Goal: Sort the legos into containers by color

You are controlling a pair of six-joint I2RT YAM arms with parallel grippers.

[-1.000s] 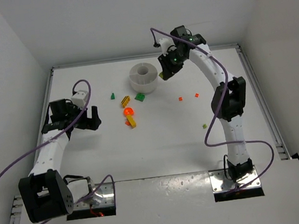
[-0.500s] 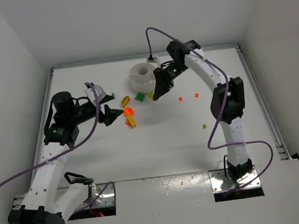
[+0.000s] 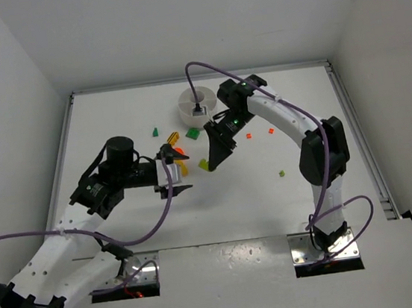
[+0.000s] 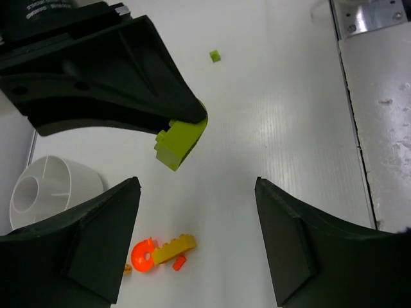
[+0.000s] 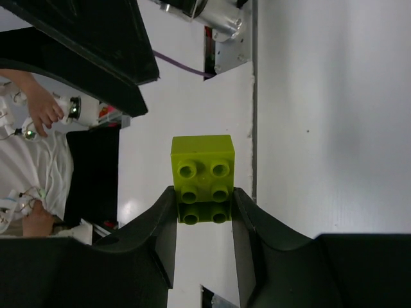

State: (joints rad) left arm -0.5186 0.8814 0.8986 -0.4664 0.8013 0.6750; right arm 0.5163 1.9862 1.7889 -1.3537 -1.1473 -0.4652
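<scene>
Your right claw, pinching a lime brick, had swung to the near side of the dish, toward your spread, newly arrived left claw: brick unsorted, handover likely.

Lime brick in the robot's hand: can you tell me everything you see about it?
The lime brick is a small rectangular Lego of shiny-looking plastic, with six round studs facing the wrist camera. The right hand pinches it by two opposite sides between its black fingers, and about half sticks out past the fingertips. In the left wrist view it hangs tilted and seems lifted off the white table.
</scene>
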